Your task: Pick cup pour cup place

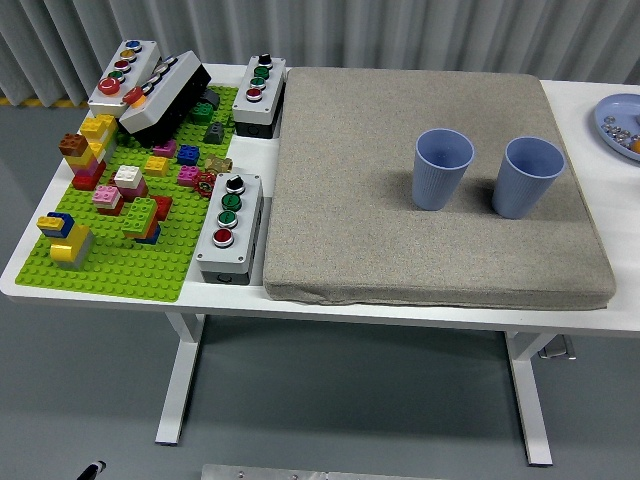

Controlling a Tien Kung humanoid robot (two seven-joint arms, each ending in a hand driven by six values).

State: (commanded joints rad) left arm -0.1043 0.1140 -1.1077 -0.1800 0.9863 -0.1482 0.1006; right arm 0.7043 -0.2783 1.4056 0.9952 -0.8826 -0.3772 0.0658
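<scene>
Two blue cups upright on the grey mat (400, 200), side by side with a gap, not touching. Left cup (442, 168) sits right of mat centre; right cup (530, 176) is near the mat's right edge. Both have ribbed walls and open tops; can't tell if there's anything inside either one.

No robot hands in frame, so can't tell finger state for either. No arms over the table (575, 110), nobody at the far side.

The mat covers most of the table's right part, reaching nearly to the front edge. White table surface shows right of it. At the far right edge, a blue plate (620, 122), cut off by the frame, holds small bits, too small to identify.

Left of the mat: green baseplate (120, 262) with assorted bricks, yellow, red, pink, blue, brown, in small stacks. Three grey button boxes around it: one (230, 226) just beside the mat's left edge near the front, one (260, 92) at the back beside the mat's far-left corner, one (124, 72) at the far left corner of the table. A fourth one, grey with a black base (170, 92), lies tilted between the two back button boxes, resting partly on the baseplate.

Grey floor and table legs show below the front edge, grey curtain behind
</scene>
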